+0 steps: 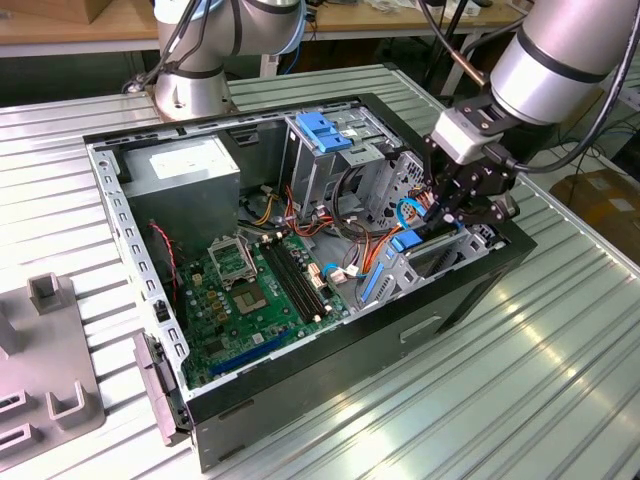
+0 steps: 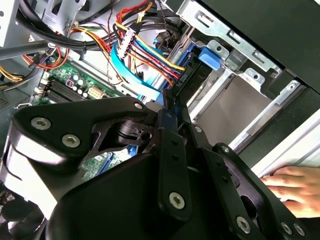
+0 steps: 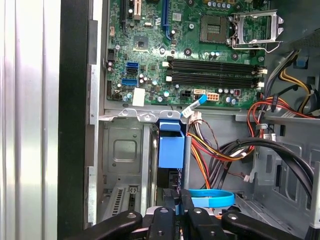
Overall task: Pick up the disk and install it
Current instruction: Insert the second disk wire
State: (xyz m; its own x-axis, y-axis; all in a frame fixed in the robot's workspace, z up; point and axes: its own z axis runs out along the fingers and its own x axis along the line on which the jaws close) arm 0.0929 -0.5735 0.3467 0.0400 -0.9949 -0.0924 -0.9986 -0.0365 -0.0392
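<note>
A robot arm's gripper (image 1: 462, 203) reaches into the open computer case (image 1: 455, 290) at the right of the exterior view, its black fingers closed edge-on around the disk (image 3: 170, 152), which stands upright in the drive bay (image 3: 125, 155) near the case's front wall. In the first wrist view the disk's light-blue bracket sits at centre frame, just below the motherboard (image 3: 190, 50), with the fingers (image 3: 162, 220) pinched together on it at the bottom edge. The disk looks partly seated, its blue edge still rising above the bay's metal rails (how far it has left to travel cannot be told).

Doing this step well appears to depend on keeping the disk square to the rails so the bracket slides rather than jams, and on pressing straight along the slot. The bundle of coloured cables (image 2: 145, 55) in the upper middle of the second wrist view lies just beside the bay and could snag a finger or be trapped under the drive. A person's hand (image 2: 292, 187) rests at the lower right of that view, near the case's outer wall, and wants a careful, slow push.
</note>
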